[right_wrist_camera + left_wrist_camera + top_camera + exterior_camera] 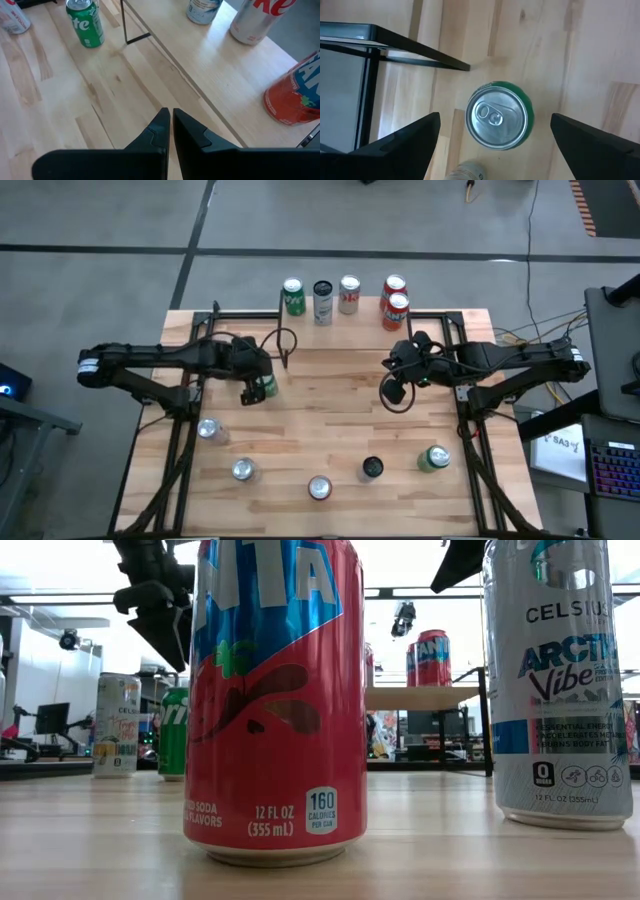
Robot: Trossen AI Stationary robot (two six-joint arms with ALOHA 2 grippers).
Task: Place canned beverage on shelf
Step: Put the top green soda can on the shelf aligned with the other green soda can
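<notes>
A green soda can point(500, 120) stands upright on the wooden table next to the shelf's black leg point(420, 47). My left gripper point(495, 117) hangs open just above it, pointing steeply down, with one finger on either side of the can's top and neither touching; it also shows in the high view point(256, 388) and the low view point(165, 630). The shelf point(225, 65) at the far middle carries several cans, among them a red one point(295, 95). My right gripper point(170, 117) is shut and holds nothing, hovering over the table in front of the shelf point(396, 390).
Several more cans stand along the table's near part: silver ones point(208, 429) point(243, 470), a red one point(319, 487), a black one point(372, 468) and a green one point(434, 458). The table's middle point(330, 410) is bare wood.
</notes>
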